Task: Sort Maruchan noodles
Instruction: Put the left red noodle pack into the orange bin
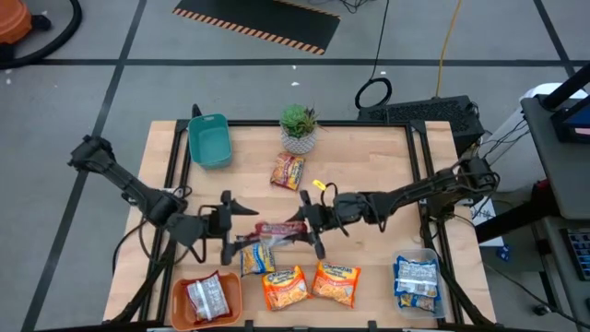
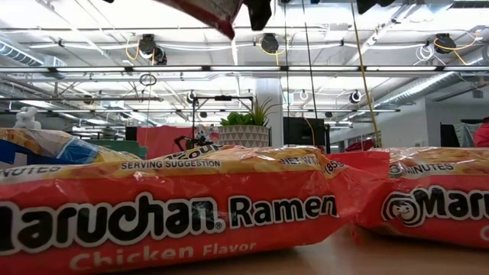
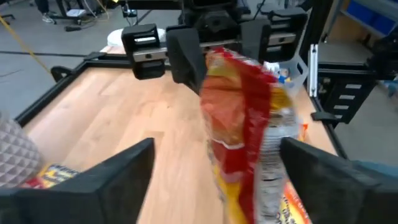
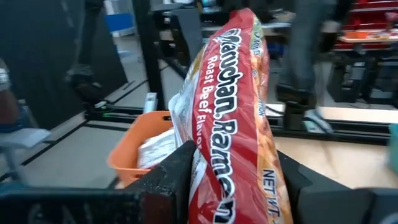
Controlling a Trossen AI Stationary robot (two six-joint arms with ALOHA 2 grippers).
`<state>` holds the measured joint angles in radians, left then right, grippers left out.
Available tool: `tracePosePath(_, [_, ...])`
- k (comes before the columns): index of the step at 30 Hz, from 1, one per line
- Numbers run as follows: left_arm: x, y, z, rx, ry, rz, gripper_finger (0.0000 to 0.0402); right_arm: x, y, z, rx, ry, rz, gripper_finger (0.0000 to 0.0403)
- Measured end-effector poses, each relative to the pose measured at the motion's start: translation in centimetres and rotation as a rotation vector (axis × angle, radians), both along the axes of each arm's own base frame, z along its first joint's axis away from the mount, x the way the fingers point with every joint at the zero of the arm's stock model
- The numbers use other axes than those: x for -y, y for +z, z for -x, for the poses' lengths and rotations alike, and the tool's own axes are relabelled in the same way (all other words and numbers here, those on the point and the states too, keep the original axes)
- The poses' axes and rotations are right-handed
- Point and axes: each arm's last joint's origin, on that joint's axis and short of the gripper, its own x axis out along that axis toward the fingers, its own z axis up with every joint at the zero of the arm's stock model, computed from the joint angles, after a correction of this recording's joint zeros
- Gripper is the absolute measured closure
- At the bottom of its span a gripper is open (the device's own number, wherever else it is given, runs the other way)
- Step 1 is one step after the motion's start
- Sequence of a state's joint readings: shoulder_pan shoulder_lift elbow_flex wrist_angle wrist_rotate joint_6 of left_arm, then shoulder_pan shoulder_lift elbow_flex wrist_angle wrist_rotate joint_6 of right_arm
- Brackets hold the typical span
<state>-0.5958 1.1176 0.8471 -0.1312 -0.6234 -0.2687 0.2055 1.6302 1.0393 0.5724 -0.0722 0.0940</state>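
Observation:
A dark red Roast Beef Maruchan packet hangs in the air between my two grippers over the table's middle, and its lower corner shows at the top of the low view. My right gripper is shut on its right end. My left gripper is open wide. Its fingers stand on either side of the packet's left end, and I see no touch. Two orange packets and a blue-and-yellow one lie flat near the table's near edge. Another packet lies by the plant. My right gripper pinches the red packet between its two fingers at the packet's right end. It comes level from the table's right. The packet is lifted clear of the table, stands on edge and sticks out toward the left gripper.
A teal bin and a potted plant stand at the far edge. An orange bin at the near left holds a silver packet. A clear bin at the near right holds blue packets. Bare wood lies at the far right.

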Motion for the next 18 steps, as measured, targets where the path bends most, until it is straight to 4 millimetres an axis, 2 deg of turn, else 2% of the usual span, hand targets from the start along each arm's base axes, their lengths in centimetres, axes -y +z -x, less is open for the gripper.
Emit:
tracePosePath(2, [0.3,-0.2,-0.5,0.01,-0.003,0.009,0.0019,-0.7,0.0,0.1,0.003,0.014,0.0,0.0273])
tracePosePath(4, [0.6,-0.4,-0.7,0.008,-0.023,0.019,0.0006,-1.3,0.0,0.3,0.004,0.003,0.003,0.0273])
tracePosePath(13, [2.3,-0.2,-0.1,0.018,-0.142,0.127,0.0022,-2.7,0.2,0.7,0.026,-0.088,0.011,0.0273])
tracePosePath(18, [2.5,-0.8,-0.4,0.033,-0.043,0.073,0.0023,-2.9,0.7,0.7,0.077,-0.104,-0.008,0.0273])
